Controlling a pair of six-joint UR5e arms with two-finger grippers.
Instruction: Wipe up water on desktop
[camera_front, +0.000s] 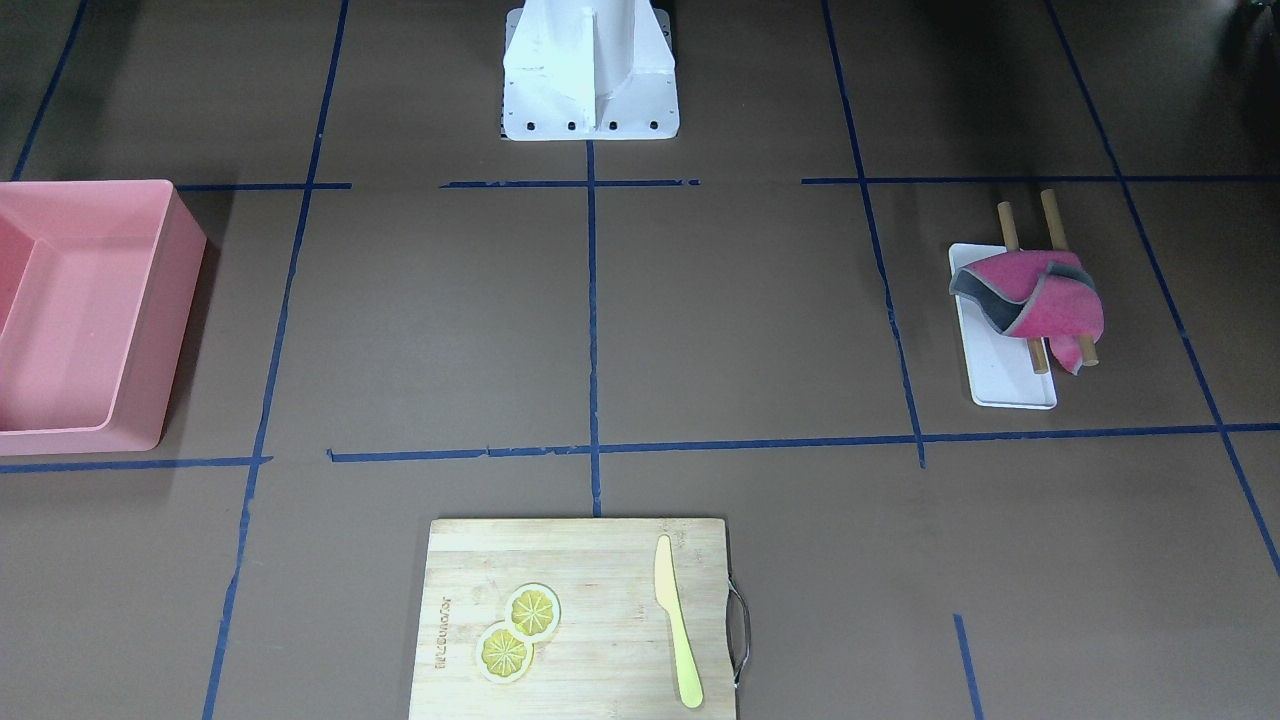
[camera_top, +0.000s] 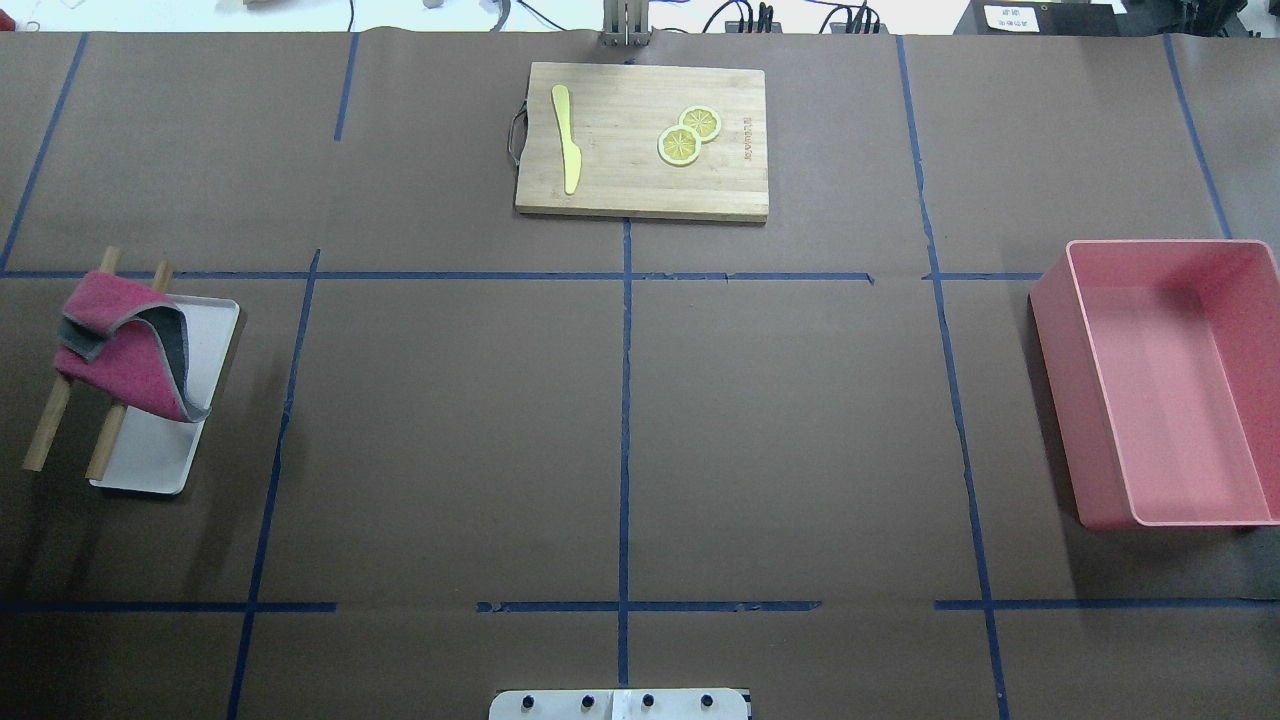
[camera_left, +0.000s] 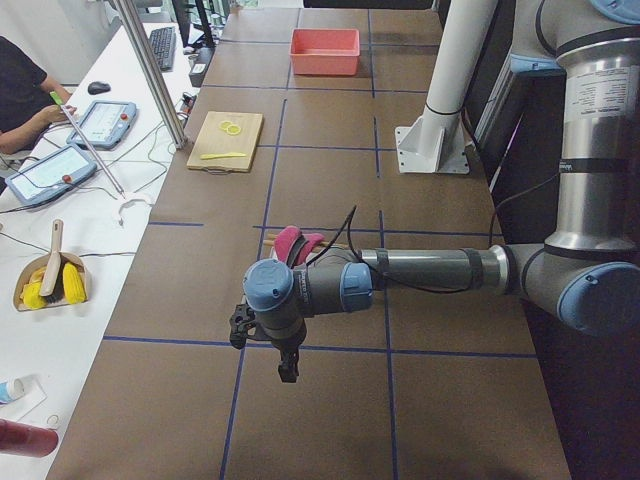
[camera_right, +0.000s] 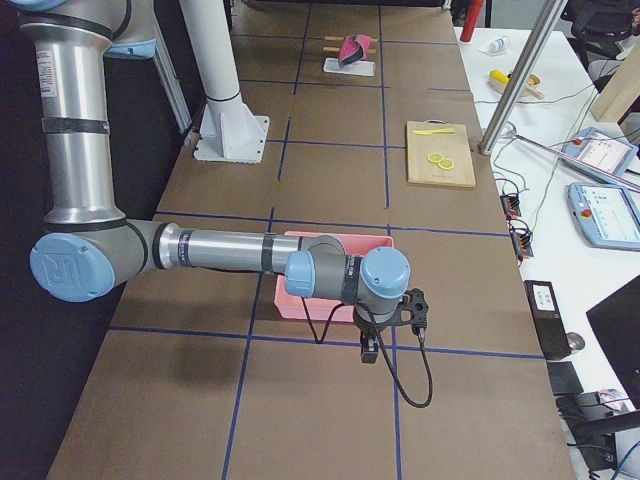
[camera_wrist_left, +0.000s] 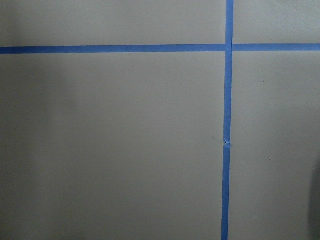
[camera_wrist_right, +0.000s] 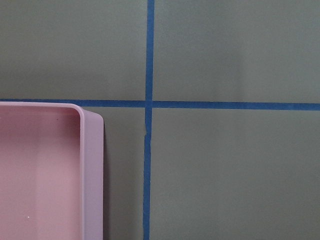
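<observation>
The desktop (camera_top: 780, 420) is dark brown with a grid of blue tape; I make out no water on it in any view. A pink and grey cloth (camera_top: 125, 350) lies draped over two wooden rods (camera_top: 40, 440) across a white tray (camera_top: 150, 460) on my left side. My left gripper (camera_left: 287, 370) hangs above the desktop beyond the cloth (camera_left: 295, 240); it is open. My right gripper (camera_right: 368, 350) hangs by the pink bin's corner (camera_wrist_right: 92, 180); it is open too. Neither gripper shows in the overhead or front views.
A pink bin (camera_top: 1075, 420) stands at my right. A wooden cutting board (camera_top: 620, 190) at the far middle edge carries a yellow knife (camera_top: 567, 140) and two lemon slices (camera_top: 688, 135). The white robot base (camera_front: 590, 70) stands at the near middle edge.
</observation>
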